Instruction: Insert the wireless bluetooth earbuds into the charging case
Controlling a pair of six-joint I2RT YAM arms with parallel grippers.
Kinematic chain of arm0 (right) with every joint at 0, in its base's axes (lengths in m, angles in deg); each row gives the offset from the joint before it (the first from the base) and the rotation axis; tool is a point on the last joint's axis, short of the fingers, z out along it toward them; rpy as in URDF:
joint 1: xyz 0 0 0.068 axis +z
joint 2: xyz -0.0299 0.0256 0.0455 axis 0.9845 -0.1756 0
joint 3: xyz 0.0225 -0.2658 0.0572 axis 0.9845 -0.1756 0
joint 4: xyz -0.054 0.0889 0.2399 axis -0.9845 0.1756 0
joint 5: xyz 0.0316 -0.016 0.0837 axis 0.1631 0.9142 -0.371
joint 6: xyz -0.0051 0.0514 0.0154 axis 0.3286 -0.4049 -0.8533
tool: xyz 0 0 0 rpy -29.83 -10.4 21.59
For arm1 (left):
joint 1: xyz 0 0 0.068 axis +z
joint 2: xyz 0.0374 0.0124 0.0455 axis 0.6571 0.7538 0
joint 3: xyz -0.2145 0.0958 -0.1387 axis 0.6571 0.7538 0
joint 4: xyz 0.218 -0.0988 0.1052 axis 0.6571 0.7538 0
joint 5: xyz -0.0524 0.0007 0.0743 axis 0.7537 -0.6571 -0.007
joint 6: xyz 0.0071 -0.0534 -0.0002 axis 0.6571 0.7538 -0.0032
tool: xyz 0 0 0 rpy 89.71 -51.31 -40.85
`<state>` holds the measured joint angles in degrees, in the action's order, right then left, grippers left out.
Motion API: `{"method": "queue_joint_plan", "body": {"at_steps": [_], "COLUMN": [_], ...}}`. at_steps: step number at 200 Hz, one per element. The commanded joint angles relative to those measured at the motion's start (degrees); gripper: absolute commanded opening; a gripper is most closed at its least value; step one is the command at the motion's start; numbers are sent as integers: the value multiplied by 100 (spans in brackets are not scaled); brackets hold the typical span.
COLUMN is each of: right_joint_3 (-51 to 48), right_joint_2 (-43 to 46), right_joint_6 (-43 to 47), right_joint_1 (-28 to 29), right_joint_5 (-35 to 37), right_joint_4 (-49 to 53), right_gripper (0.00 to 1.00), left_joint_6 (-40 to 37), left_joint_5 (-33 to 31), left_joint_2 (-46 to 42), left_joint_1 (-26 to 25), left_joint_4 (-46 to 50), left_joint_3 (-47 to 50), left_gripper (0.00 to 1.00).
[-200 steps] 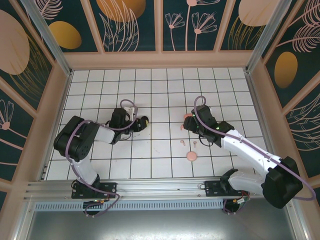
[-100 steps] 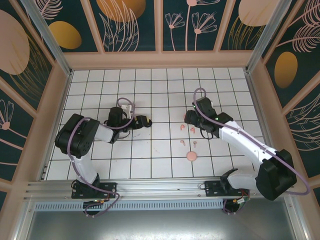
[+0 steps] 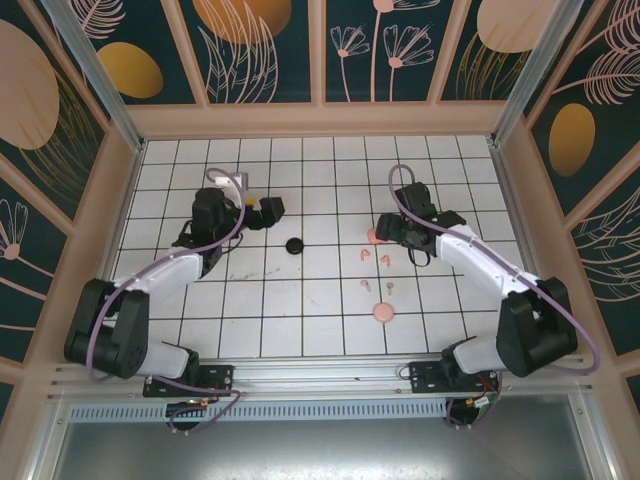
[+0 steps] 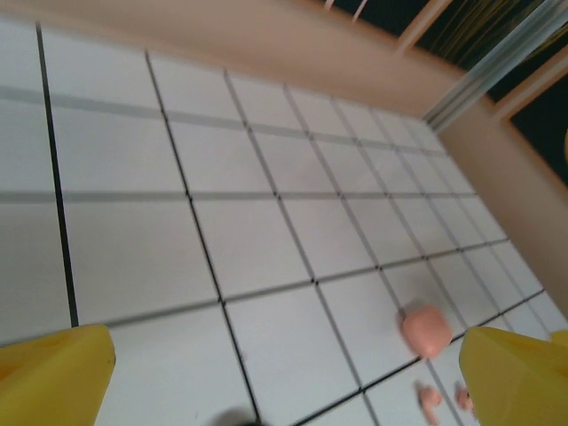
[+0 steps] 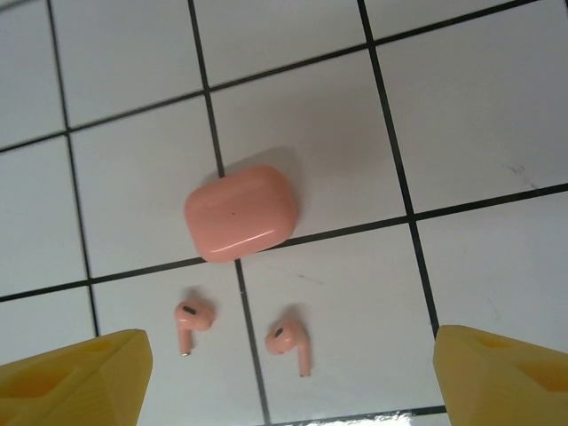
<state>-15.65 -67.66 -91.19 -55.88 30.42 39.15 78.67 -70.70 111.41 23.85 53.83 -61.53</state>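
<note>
Left end effector swung away, pink earbuds lying beneath right end effector.

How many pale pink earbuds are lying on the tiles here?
4. Two small pale pink stemmed plastic earbuds lie beside the closed rounded pink case; two more lie nearer the arm bases. Others may be hidden under the arms.

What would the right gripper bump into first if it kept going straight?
Probably the pink case, on the tiles ahead of the right gripper, between its open jaws. Two pink earbuds lie nearer, so it might graze those first.
</note>
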Motion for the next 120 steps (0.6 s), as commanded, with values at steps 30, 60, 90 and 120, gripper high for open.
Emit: {"method": "queue_joint_plan", "body": {"at_steps": [30,60,90,120], "right_joint_3": [762,1285,1625,1830], "right_joint_2": [-1082,-1778,-2246,-2517], "right_joint_6": [983,1349,1705,1879], "right_joint_1": [-57,-58,-56,-61], "right_joint_5": [-455,-396,-269,-337], "right_joint_4": [-206,-56,167,363], "right_gripper": [85,86,86,86], "left_joint_6": [110,597,877,680], "left_joint_5": [-1044,-1240,-1261,-764], "left_joint_2": [-796,-805,-730,-669], "left_joint_1": [13,23,14,19], "left_joint_4": [527,551,435,76], "left_joint_3": [-202,-208,-69,60], "left_gripper": [99,99,99,99]}}
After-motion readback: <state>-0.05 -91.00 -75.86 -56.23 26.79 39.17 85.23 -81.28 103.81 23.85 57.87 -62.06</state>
